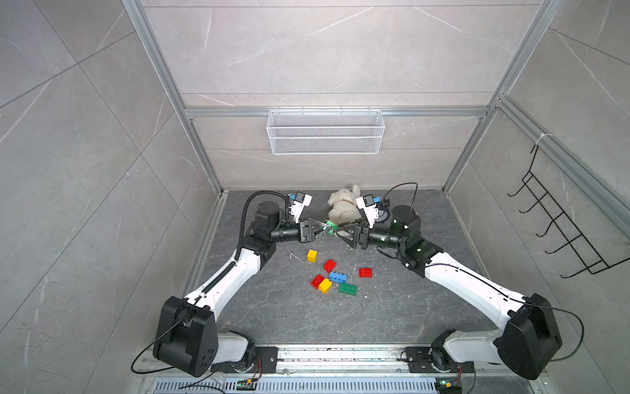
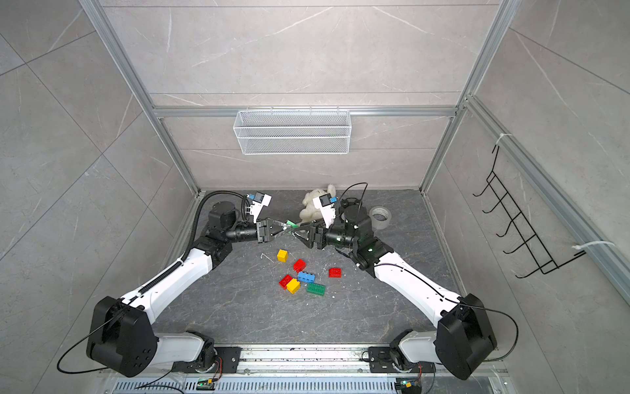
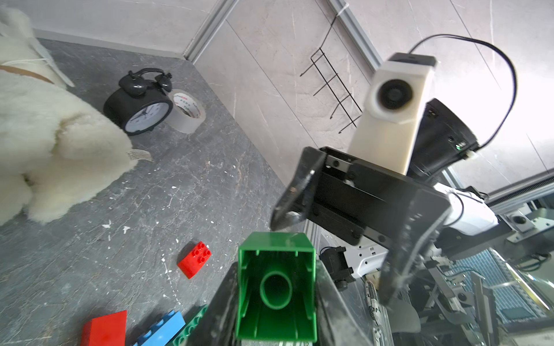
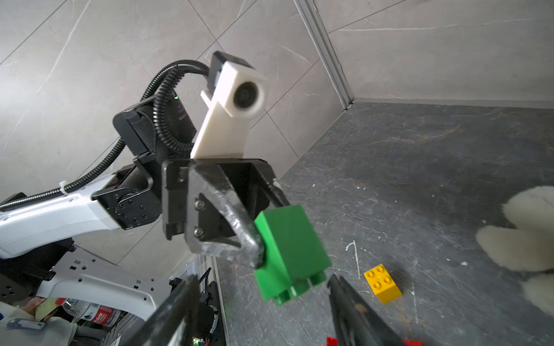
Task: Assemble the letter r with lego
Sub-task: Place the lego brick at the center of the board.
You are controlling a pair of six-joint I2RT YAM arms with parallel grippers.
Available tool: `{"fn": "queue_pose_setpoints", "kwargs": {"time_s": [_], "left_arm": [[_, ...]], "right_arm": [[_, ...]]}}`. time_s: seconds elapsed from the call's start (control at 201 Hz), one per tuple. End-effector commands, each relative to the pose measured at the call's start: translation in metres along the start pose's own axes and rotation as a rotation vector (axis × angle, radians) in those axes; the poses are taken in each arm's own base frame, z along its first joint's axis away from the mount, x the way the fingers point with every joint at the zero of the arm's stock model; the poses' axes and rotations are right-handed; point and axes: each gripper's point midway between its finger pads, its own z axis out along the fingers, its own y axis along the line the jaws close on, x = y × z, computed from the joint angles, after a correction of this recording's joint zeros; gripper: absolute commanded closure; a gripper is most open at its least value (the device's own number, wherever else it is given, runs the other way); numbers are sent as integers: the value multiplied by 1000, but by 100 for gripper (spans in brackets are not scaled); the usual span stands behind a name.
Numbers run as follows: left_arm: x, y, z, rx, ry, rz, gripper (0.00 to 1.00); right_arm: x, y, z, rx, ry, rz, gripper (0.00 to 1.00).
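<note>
Green and studded, a short plastic brick (image 4: 287, 245) hung in mid-air above the dark stone-patterned tabletop (image 1: 289, 317). The left claw (image 1: 322, 228) pinched it across its sides, jaws partly closed on it. The right claw (image 1: 336, 229) faced it with jaws spread wide, tips close to the brick's studded end, gripping nothing.

No part of the letter looked built. Seven more pieces lay loose in the middle: a yellow cube (image 1: 312, 255), three red bricks (image 1: 330, 265), a blue bar (image 1: 338, 276), a second yellow (image 1: 325, 285) touching a red, and a long green bar (image 1: 348, 289). Nearly all the work seemed left.

Bare tabletop in front of the cluster gave room for laying out. A white plush toy (image 1: 342, 204) sat just behind the claws. A black alarm clock (image 3: 144, 110) and a tape roll (image 3: 187, 110) crowded the far corner behind the right arm.
</note>
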Motion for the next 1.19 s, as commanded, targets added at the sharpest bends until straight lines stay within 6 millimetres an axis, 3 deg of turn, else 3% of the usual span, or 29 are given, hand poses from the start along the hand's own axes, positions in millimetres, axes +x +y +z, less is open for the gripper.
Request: {"fn": "queue_pose_setpoints", "kwargs": {"time_s": [0.0, 0.169, 0.378, 0.687, 0.916, 1.19], "left_arm": [[-11, -34, -1, 86, -12, 89, 83], [-5, -40, 12, 118, 23, 91, 83], [-2, -31, 16, 93, 29, 77, 83], [-5, -26, 16, 43, 30, 92, 83], [-9, -18, 18, 16, 21, 82, 84], [-21, -25, 17, 15, 5, 117, 84]], "right_arm": [[10, -11, 4, 20, 23, 29, 30], [7, -9, 6, 3, 2, 33, 32], [5, 0, 4, -42, -3, 29, 49], [12, 9, -3, -77, 12, 33, 60], [20, 11, -3, -92, 49, 34, 60], [33, 8, -8, -78, 79, 37, 58]]}}
